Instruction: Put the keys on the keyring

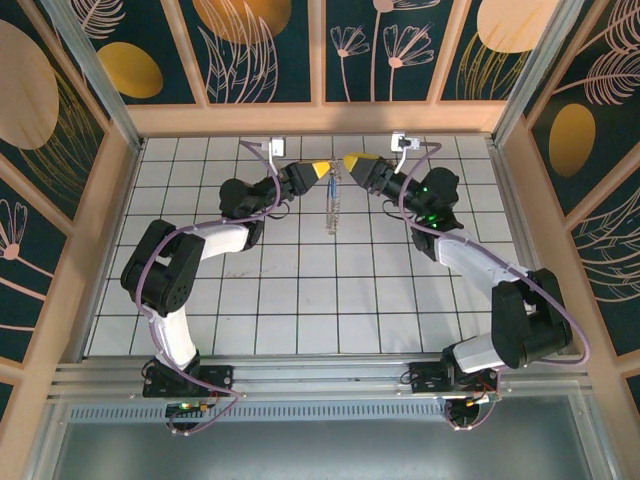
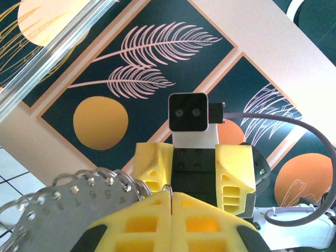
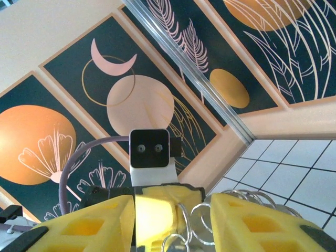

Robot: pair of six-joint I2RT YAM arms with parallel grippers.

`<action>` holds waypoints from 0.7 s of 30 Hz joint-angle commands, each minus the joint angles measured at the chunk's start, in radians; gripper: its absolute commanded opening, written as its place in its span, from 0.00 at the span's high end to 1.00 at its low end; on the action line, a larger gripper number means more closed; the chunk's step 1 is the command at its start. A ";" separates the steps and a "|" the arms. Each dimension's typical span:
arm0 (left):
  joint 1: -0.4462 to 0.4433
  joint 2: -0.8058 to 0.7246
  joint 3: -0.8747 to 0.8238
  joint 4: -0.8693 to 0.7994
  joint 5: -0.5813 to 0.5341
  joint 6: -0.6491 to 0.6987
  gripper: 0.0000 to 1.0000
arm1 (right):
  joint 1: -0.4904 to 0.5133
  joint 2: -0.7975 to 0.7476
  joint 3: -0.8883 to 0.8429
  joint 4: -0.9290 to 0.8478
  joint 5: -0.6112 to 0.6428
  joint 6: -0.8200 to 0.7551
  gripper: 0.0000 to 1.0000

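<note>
Both arms meet above the far middle of the table. My left gripper (image 1: pixel 322 170) (image 2: pixel 172 195) is shut on the thin wire of the keyring (image 1: pixel 331 205), which hangs down between the two grippers. The ring's silvery numbered pieces (image 2: pixel 79 210) fan out left of the left fingers. My right gripper (image 1: pixel 355 162) (image 3: pixel 172 210) faces the left one with its jaws apart. Wire loops of the keyring (image 3: pixel 202 223) and the left gripper's yellow fingertips (image 3: pixel 157 215) sit in that gap, and neither right finger presses on them. The keys are hidden from me.
The white tiled table (image 1: pixel 300 290) is walled by patterned panels, with a back wall (image 1: pixel 320 118) just behind the grippers. Two small white fittings (image 1: pixel 277 147) (image 1: pixel 400 140) with cables sit on the arms' wrists.
</note>
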 commanded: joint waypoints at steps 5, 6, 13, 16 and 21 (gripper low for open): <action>-0.012 0.017 0.038 0.066 -0.017 -0.018 1.00 | 0.022 0.054 0.031 0.098 -0.005 0.035 0.58; -0.012 0.017 0.038 0.065 -0.018 -0.017 1.00 | 0.025 0.055 0.027 0.102 -0.007 0.035 0.58; -0.014 0.023 0.040 0.063 -0.020 -0.013 1.00 | 0.033 0.056 0.009 0.113 -0.009 0.036 0.65; -0.014 0.024 0.041 0.063 -0.020 -0.014 1.00 | 0.039 0.062 0.010 0.114 -0.011 0.036 0.67; -0.014 0.024 0.043 0.063 -0.019 -0.013 1.00 | 0.046 0.076 0.015 0.117 -0.015 0.039 0.67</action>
